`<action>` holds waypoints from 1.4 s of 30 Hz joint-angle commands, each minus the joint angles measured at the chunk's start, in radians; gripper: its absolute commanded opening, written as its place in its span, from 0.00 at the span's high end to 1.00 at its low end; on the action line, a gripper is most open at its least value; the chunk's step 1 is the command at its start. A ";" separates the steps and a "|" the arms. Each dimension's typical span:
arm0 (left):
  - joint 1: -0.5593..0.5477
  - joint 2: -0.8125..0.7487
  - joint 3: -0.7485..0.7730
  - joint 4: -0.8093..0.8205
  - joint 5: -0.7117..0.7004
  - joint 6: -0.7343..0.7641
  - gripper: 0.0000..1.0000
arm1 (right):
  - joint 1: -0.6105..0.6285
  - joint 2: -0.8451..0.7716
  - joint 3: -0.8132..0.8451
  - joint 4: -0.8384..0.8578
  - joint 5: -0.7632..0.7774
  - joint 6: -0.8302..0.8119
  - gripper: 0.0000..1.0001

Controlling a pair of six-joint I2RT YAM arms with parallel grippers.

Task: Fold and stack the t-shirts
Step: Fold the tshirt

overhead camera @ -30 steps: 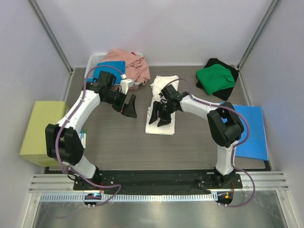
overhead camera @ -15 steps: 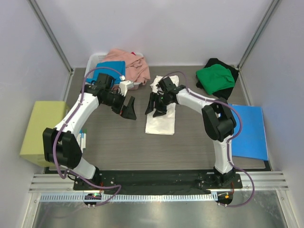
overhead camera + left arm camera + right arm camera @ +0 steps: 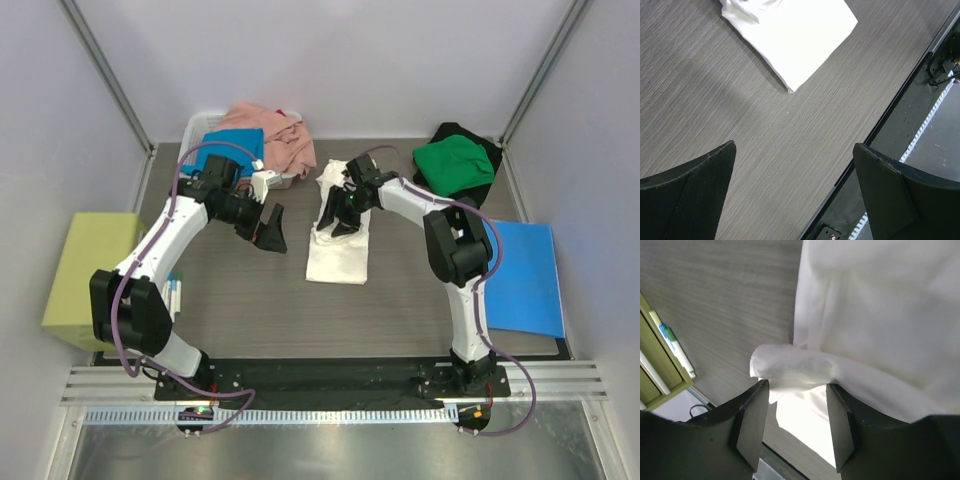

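Note:
A white t-shirt lies folded lengthwise in the middle of the table, its far end bunched. My right gripper hangs over that far end. In the right wrist view a rolled fold of the white t-shirt lies across the tips of my right gripper, whose jaws stand half apart. My left gripper hovers wide open to the left of the shirt, over bare table, with nothing in it. The shirt's near corner shows beyond it. A green t-shirt lies on a black one at the back right.
A white basket at the back left holds a salmon pink t-shirt and a bright blue one. A flat blue folder lies at the right edge. A yellow-green box with markers stands at the left.
My right gripper has moved from the shirt's middle toward its far end, narrowing slightly, and the cloth there has bunched up. The left arm has barely moved.

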 commanded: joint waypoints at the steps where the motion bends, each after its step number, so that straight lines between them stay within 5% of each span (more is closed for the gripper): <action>1: 0.003 -0.044 -0.007 0.027 0.023 0.015 0.00 | -0.058 0.060 0.117 -0.009 -0.012 -0.024 0.46; 13: 0.002 -0.033 -0.043 0.035 0.035 0.015 0.00 | -0.136 0.301 0.574 -0.146 -0.037 -0.050 0.46; 19: 0.003 -0.028 -0.050 0.032 0.033 0.018 0.00 | -0.170 0.259 0.746 -0.276 -0.034 -0.069 0.47; 30: 0.003 -0.009 -0.023 0.030 0.035 0.015 0.00 | -0.056 -0.197 0.049 -0.057 -0.100 -0.053 0.46; 42: 0.003 0.007 0.002 0.021 0.032 0.009 0.00 | 0.080 -0.141 -0.128 0.007 -0.106 -0.075 0.46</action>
